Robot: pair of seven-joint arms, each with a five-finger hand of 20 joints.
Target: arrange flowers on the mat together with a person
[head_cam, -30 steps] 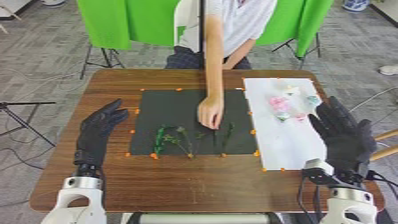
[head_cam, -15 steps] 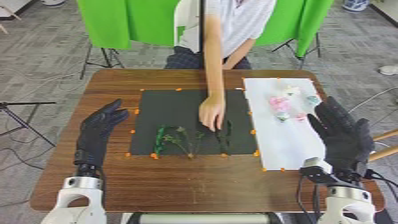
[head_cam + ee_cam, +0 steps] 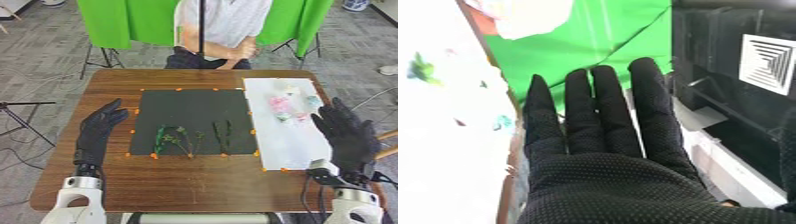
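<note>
Centrally, stems [image 3: 160, 138] are laid on the mat [image 3: 182, 110]; left robot hand [image 3: 99, 124] and right robot hand [image 3: 345, 134] are unclenched, a patterned sign [image 3: 767, 62] beyond.

Here's the left arm [image 3: 80, 195], up from the bottom edge, left hand [image 3: 98, 130] pointing forward, fingers relaxed and open! Over right, the right arm [image 3: 354, 200] carries the right hand [image 3: 348, 140] angled slightly inward, its fingers [image 3: 611, 105] straight and slightly spread!
</note>
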